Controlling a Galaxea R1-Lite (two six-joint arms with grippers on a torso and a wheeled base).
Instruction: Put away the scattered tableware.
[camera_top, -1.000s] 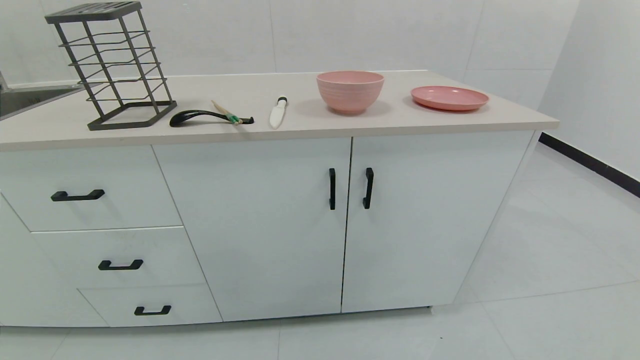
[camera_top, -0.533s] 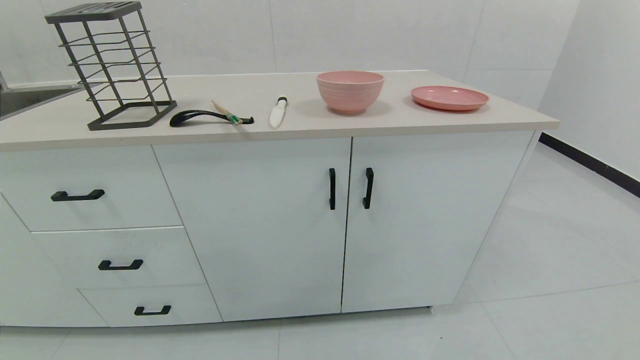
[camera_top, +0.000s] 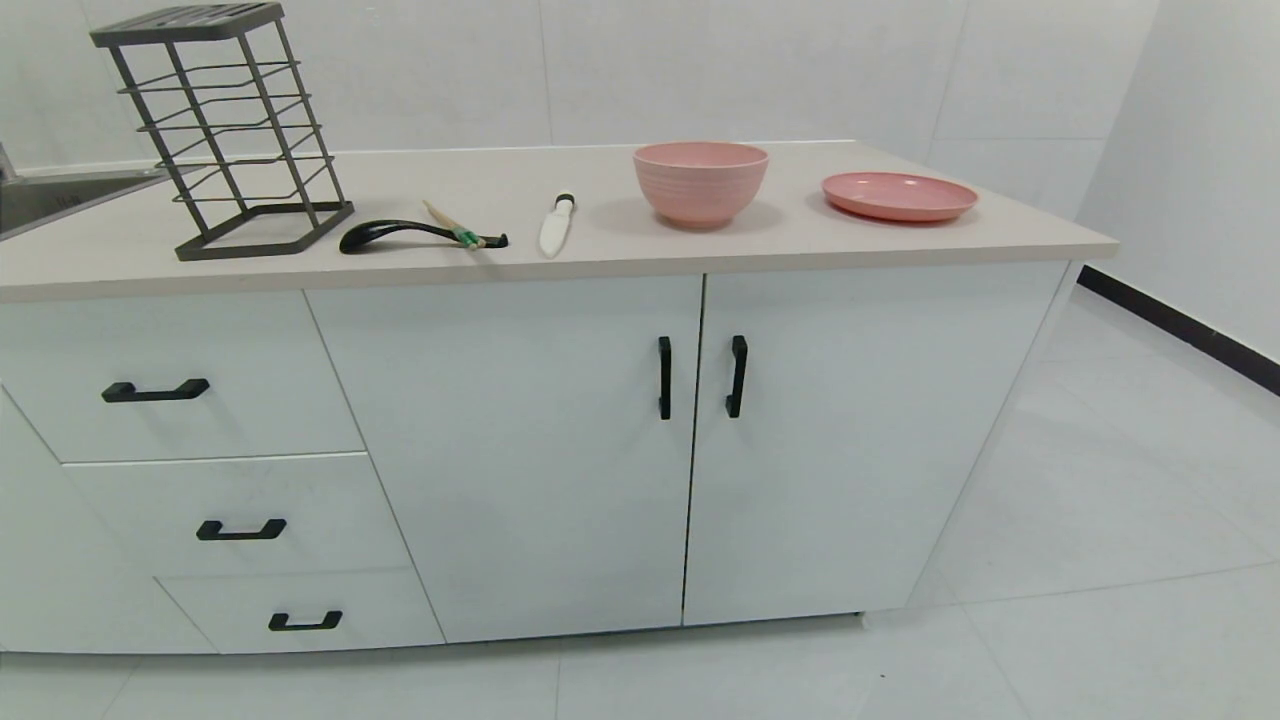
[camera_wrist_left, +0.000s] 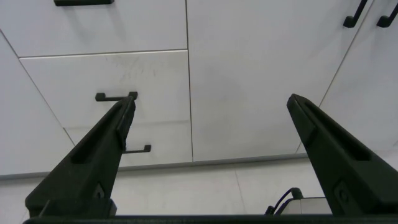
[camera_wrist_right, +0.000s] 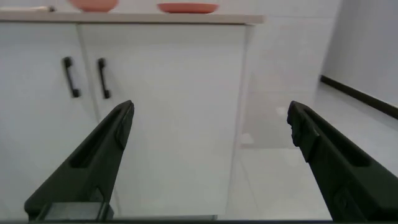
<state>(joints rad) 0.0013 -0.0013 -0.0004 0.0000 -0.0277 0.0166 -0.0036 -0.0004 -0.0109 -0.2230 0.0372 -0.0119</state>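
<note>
So far nothing stowed: bowl (camera_top: 700, 182), plate (camera_top: 899, 195), ladle (camera_top: 400, 236), chopsticks (camera_top: 452, 226) and knife (camera_top: 556, 225) all lie on the counter (camera_top: 800, 238) near the rack (camera_top: 225, 130); left gripper (camera_wrist_left: 211, 102) and right gripper (camera_wrist_right: 210, 109) spread wide, holding nothing.

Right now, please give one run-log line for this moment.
left gripper open | right gripper open | bowl, plate, ladle, chopsticks, knife on countertop

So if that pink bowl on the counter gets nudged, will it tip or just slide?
Likely slide: the pink bowl sits upright, wide and low, on a smooth countertop. Its matte look suggests plastic, so probably light, not brittle.
</note>
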